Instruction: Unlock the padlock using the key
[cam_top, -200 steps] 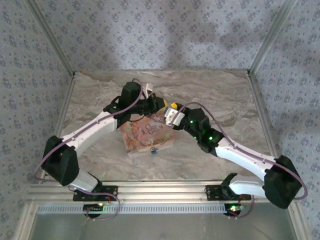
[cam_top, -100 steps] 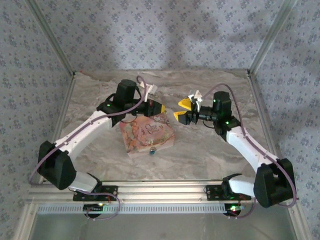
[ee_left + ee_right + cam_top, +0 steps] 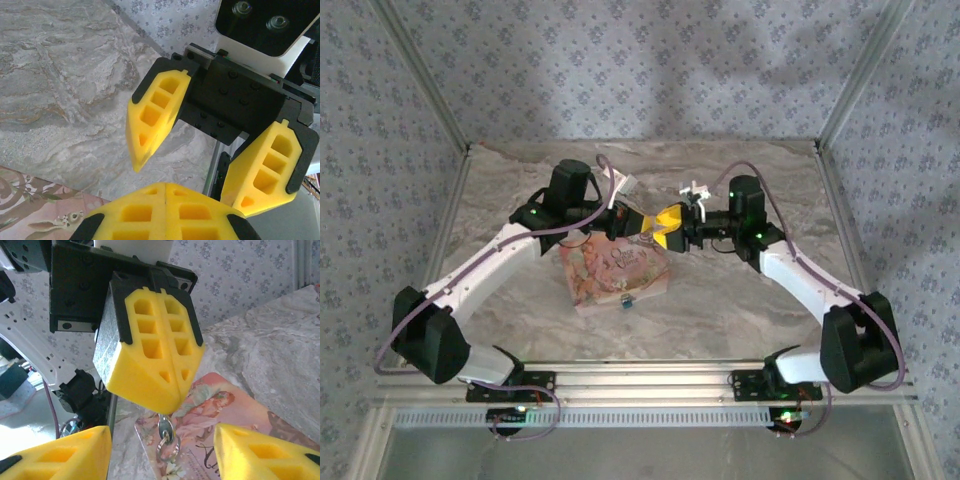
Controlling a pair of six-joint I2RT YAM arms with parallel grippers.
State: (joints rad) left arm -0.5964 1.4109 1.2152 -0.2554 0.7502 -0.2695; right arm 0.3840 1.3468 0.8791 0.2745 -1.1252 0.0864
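Note:
My left gripper [image 3: 642, 222] is shut on the key [image 3: 165, 429]. The key's silver head and ring hang out below the closed yellow fingertips [image 3: 167, 400], above the table's middle. My right gripper [image 3: 666, 228] faces it tip to tip and stands open, one yellow finger [image 3: 152, 117] on each side of the left gripper's tips [image 3: 166, 186], touching nothing. In the right wrist view the right gripper [image 3: 162, 440] brackets the hanging key ring. A small bluish padlock [image 3: 627, 299] lies at the near edge of a pink picture box [image 3: 615, 265], below both grippers.
The pink box [image 3: 225, 405] lies flat on the marbled table [image 3: 740, 290], under the grippers. Metal frame posts [image 3: 845, 90] and patterned walls close in the back and sides. A rail [image 3: 650, 380] with the arm bases runs along the near edge.
The right arm has swung left and its gripper has come up to the left gripper's tips. The left gripper, still shut on the key, has shifted slightly toward the near edge.

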